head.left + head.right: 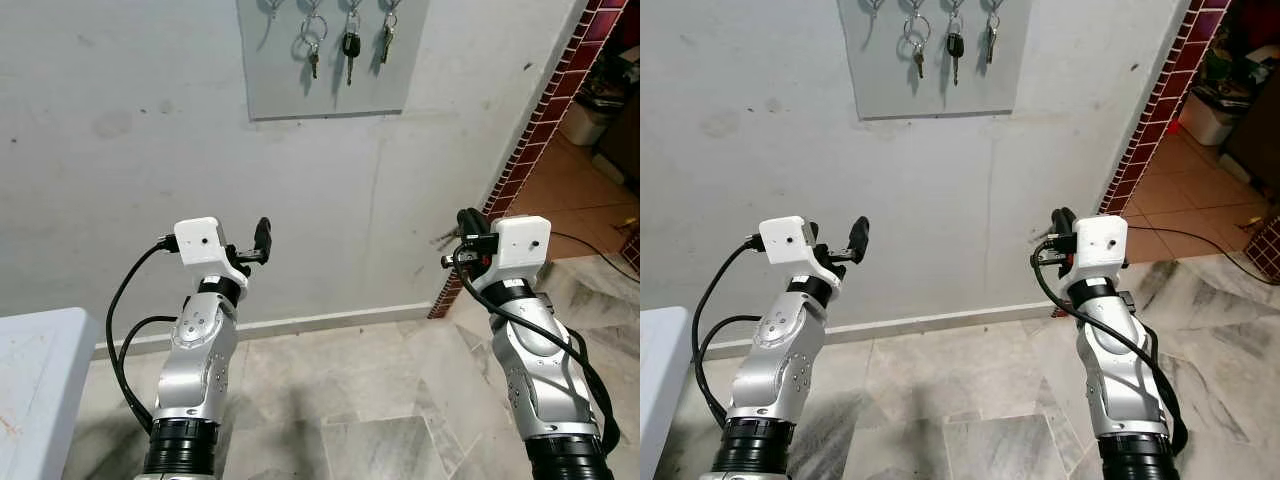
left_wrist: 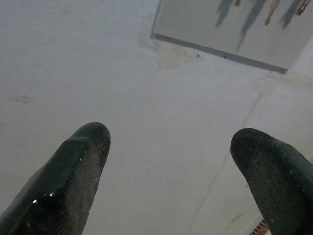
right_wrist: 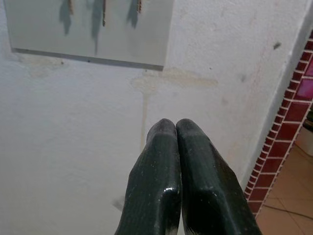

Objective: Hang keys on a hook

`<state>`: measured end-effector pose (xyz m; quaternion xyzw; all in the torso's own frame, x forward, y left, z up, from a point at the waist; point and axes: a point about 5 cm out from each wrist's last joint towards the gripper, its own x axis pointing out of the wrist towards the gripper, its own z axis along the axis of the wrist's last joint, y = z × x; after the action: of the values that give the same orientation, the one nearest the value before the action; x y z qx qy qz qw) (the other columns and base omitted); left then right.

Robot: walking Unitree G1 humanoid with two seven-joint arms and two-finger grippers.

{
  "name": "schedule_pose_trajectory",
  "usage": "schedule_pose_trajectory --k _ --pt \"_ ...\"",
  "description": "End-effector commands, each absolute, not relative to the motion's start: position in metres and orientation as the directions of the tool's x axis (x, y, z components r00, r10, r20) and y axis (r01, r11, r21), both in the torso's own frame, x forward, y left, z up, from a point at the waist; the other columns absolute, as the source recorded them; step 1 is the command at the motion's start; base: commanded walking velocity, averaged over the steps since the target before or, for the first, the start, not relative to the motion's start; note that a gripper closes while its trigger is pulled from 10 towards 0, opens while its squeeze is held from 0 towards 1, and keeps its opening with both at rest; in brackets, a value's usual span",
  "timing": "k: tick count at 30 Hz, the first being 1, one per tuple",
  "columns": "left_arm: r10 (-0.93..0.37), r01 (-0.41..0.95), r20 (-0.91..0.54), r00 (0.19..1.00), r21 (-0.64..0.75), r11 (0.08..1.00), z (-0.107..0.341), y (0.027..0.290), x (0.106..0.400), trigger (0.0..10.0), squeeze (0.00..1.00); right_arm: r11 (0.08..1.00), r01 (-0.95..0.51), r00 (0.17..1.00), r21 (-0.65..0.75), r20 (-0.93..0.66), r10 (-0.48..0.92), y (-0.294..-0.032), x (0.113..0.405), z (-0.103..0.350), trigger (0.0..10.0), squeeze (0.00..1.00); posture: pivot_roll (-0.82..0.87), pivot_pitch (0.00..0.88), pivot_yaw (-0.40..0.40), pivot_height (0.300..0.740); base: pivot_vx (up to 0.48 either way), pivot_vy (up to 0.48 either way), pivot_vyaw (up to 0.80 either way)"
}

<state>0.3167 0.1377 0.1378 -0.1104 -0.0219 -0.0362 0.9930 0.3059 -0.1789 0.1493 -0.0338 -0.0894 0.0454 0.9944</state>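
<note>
A grey hook board (image 1: 330, 85) is fixed high on the white wall, and three sets of keys hang from its hooks: a ringed set (image 1: 312, 48), a black-headed key (image 1: 351, 47) and another key (image 1: 387, 40). Both arms are raised in front of the wall, well below the board. My left gripper (image 1: 262, 240) is open, its fingers (image 2: 83, 161) wide apart with nothing between them. My right gripper (image 1: 467, 232) is shut, its fingers (image 3: 161, 161) pressed together, and no key shows in them. The board's lower edge (image 3: 88, 44) appears above the right fingers.
A white tabletop (image 1: 40, 380) stands at the lower left. A dark red tiled wall edge (image 1: 540, 125) runs down on the right, beside an opening onto an orange floor with a bin (image 1: 583, 120). Marble floor (image 1: 340, 390) lies below, with a cable (image 1: 600, 250) at the right.
</note>
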Motion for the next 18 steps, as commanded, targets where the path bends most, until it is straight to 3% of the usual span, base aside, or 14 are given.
schedule_pose_trajectory --k 1,18 --pt "-0.066 0.08 0.068 0.996 -0.22 0.972 0.1422 0.1376 0.3175 10.0 0.0 0.992 -0.094 0.978 -0.082 0.177 0.107 -0.1777 0.3077 0.1508 10.0 0.0 -0.01 0.028 -0.02 0.74 0.352 0.0 0.0" --pt "-0.071 0.086 0.073 0.995 -0.222 0.971 0.1437 0.1362 0.3188 10.0 0.0 0.992 -0.095 0.979 -0.08 0.175 0.108 -0.1776 0.3081 0.1508 10.0 0.0 -0.02 0.035 -0.023 0.74 0.356 0.0 0.0"
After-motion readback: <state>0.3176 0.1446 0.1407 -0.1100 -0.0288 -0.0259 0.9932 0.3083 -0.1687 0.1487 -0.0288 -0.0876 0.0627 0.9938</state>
